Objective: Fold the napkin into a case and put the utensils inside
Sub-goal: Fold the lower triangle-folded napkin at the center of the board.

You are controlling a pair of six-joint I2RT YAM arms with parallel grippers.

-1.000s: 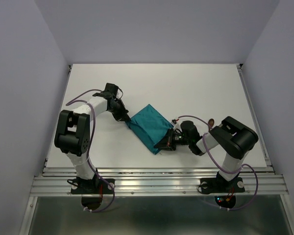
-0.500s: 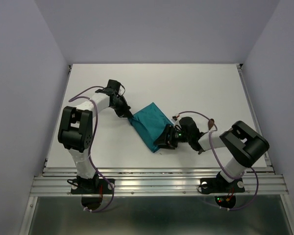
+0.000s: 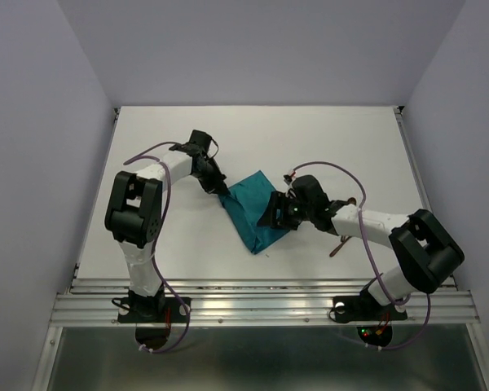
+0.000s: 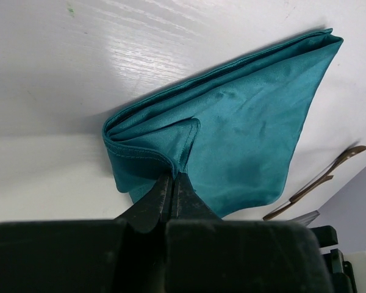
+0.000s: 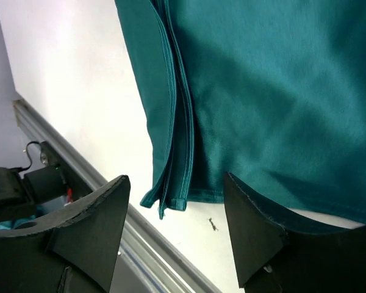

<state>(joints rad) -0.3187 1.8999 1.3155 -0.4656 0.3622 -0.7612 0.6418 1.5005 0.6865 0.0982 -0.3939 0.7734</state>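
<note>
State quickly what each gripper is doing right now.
Left gripper: closed, pinching the napkin at its edge.
Right gripper: open, holding nothing.

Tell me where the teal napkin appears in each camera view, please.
Top external: napkin, middle of the white table.
Left wrist: napkin at centre, left gripper pinching its edge.
Right wrist: napkin fills upper right.
Shared landmark: the white table.

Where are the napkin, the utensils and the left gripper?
napkin (image 3: pixel 248 208), top view, middle of the cloth.
utensils (image 4: pixel 320 180), left wrist view, mid-handle.
left gripper (image 4: pixel 171 180), left wrist view, fingertips pinching the napkin's edge.
</note>
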